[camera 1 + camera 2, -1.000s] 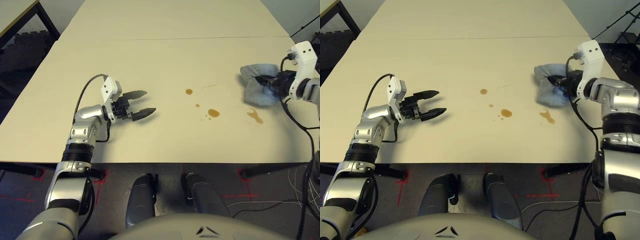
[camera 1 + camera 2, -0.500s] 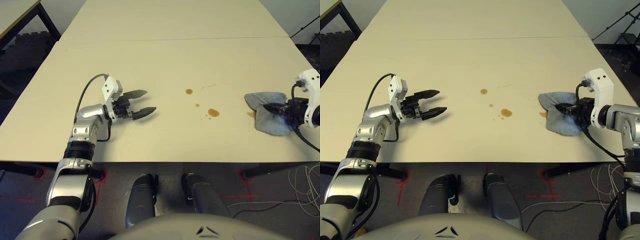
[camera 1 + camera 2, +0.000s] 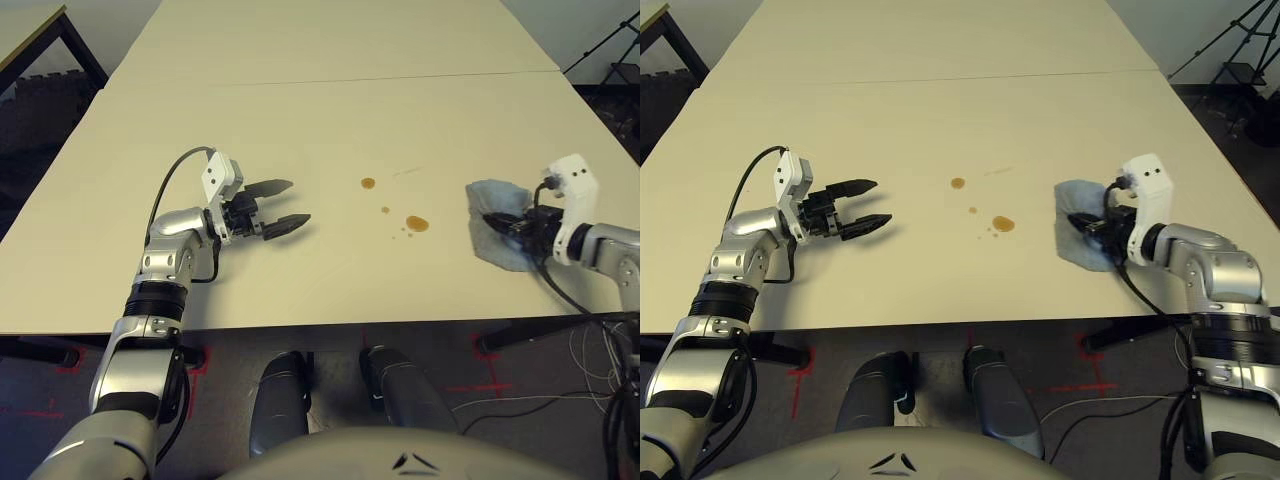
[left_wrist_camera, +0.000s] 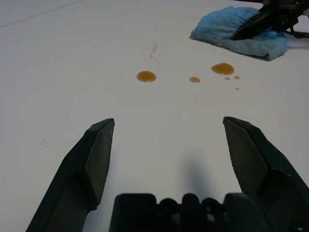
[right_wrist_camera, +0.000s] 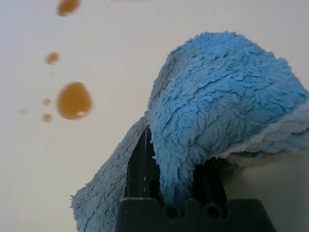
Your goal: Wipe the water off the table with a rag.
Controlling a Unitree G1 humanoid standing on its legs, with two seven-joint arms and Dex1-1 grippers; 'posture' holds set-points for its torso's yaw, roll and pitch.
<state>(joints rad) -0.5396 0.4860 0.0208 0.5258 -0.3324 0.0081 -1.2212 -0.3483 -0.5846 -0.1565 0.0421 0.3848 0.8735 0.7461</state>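
The big cream table (image 3: pixel 330 110) takes up most of the head view. A thin seam line (image 3: pixel 330 80) runs across it toward 12 o'clock.

The robot's left arm (image 3: pixel 160 290) comes up from 7 o'clock. Its left gripper (image 3: pixel 283 205) sits just above the table top, at about 9 o'clock from the middle of the table. It points level, toward the spots. Its two black fingers (image 4: pixel 94 154) are spread wide apart, and nothing is between them.

The right arm (image 3: pixel 1210 270) comes in from 4 o'clock. The right gripper (image 3: pixel 497 221) points down toward the table and across toward the spots. Its fingers are pressed together, and they pinch the rag (image 3: pixel 496 234).

The rag is soft, fuzzy and blue. It lies on the table at about 3 o'clock from the middle, with part of it folded up over the fingers of the right gripper. It is near the spots but not touching them.

The water (image 3: pixel 416 223) is a few small brown drops near the middle of the table, between the two grippers. The biggest blot is the one nearest the rag. A smaller round drop (image 3: pixel 368 183) sits toward 11 o'clock from it. A tiny dot (image 3: pixel 385 209) lies between those two, and a few specks sit right beside the big blot.
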